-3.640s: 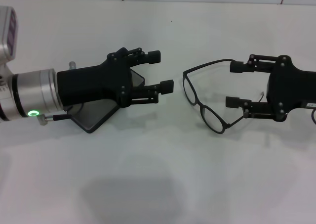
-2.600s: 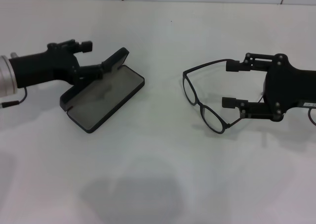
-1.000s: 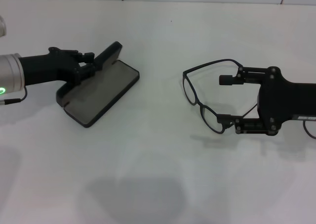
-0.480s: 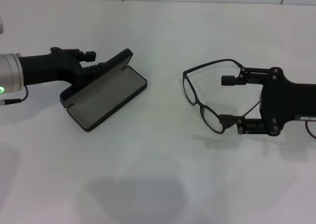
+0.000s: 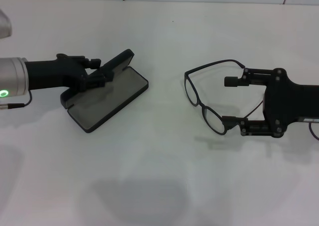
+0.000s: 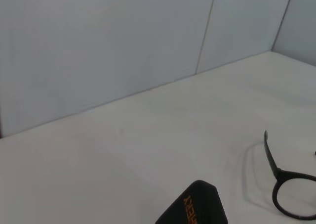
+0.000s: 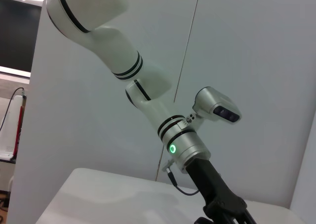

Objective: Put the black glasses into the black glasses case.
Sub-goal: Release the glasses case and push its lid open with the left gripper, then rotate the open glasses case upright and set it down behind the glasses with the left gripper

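Left gripper (image 5: 99, 71) part open around the raised lid of the black glasses case (image 5: 107, 99); right gripper (image 5: 230, 100) spread wide above the black glasses (image 5: 204, 99).

Case open on the white table (image 5: 159, 176), grey lining up, lid tilted, orange lettering seen from the left wrist. Glasses well apart, on the table's right, unfolded, 2 right fingers over 1 temple arm, contact impossible to tell.

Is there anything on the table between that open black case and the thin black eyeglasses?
Nothing: in the head view, only bare white table lies between the open black hinged case and the thin-framed black eyeglasses.
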`<state>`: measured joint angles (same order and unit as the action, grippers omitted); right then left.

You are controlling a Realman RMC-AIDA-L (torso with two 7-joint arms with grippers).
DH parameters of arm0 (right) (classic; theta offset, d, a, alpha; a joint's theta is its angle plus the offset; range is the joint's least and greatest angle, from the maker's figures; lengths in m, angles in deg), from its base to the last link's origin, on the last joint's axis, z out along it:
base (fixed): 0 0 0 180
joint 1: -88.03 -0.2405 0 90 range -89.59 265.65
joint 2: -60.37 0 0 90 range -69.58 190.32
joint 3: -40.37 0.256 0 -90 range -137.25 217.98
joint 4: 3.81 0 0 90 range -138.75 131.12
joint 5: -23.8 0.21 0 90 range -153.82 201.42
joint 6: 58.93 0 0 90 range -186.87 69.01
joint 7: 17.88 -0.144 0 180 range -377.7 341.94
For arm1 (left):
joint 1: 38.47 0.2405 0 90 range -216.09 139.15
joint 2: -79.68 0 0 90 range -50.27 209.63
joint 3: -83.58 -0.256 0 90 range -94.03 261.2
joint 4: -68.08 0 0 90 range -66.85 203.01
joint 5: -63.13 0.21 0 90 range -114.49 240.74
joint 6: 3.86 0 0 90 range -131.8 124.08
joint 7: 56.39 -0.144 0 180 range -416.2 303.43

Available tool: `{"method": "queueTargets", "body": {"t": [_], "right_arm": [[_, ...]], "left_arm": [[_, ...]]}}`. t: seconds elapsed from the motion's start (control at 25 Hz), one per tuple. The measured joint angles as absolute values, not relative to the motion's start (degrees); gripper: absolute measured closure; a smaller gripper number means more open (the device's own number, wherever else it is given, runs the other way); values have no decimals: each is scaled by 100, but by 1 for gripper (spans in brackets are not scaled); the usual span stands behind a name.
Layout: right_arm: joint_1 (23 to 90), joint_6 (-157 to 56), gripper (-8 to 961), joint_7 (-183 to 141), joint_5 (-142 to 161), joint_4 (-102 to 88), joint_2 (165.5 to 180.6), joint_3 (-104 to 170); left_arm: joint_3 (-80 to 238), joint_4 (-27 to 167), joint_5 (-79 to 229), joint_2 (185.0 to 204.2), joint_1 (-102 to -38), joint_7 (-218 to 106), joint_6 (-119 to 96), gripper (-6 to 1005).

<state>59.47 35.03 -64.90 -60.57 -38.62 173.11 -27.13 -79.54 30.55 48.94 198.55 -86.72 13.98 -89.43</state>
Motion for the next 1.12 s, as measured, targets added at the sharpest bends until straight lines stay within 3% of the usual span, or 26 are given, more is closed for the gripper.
{"method": "queueTargets", "body": {"t": [0.48,0.6,1.12], "right_arm": [[5947,3553,276,-6480,-6096,-3861,17327,-2712],[5940,3635,276,-6465,-6189,-3862,17338,-2711],[6002,4024,277,-6171,-6478,-3878,17418,-2733]], "left_arm": [[-7954,3055,5056,19869,-8730,1384,-8903,475],[-7954,3049,5128,19868,-8786,1402,-8890,597],[-7954,3068,5309,19823,-9267,895,-8908,755]]}}
